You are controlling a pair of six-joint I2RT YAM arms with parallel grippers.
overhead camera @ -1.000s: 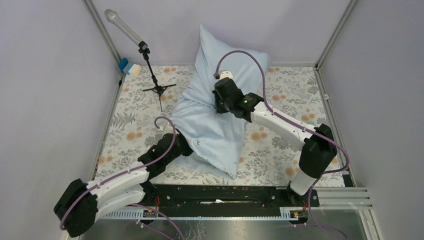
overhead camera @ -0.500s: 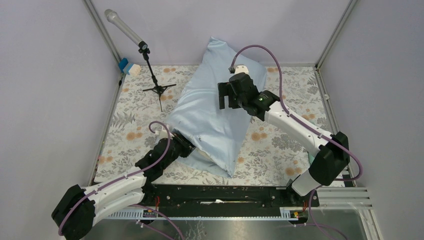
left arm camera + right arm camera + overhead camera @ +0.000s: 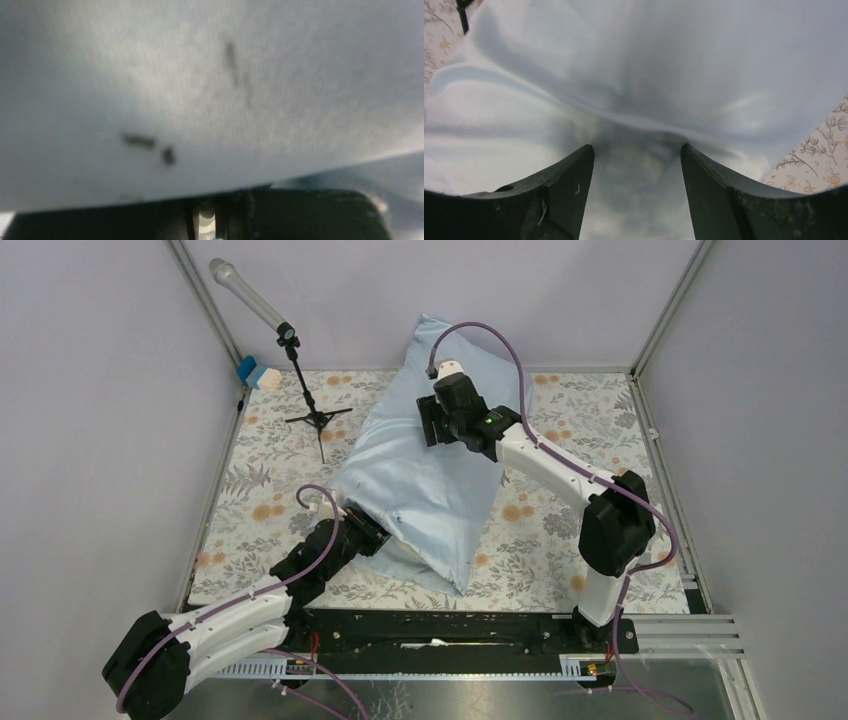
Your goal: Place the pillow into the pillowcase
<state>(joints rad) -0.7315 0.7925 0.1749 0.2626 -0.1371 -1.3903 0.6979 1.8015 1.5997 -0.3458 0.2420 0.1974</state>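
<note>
A grey floral tablecloth [image 3: 570, 530] is covering the table from the back wall to the black rail [image 3: 450, 625] running along the near edge. The light-blue pillowcase [image 3: 420, 485] is lying slantwise across the middle of the cloth, bulging and wrinkled, its far end leaning up against the back wall and its near corner pointing toward the rail. A microphone stand [image 3: 318, 420] is standing on its tripod legs to the left, apart from the pillowcase. A small blue and white object [image 3: 255, 372] is sitting in the far left corner.

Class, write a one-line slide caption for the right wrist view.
Right gripper open, fingers spread over the wrinkled light-blue pillowcase; floral tablecloth at the corner.
</note>
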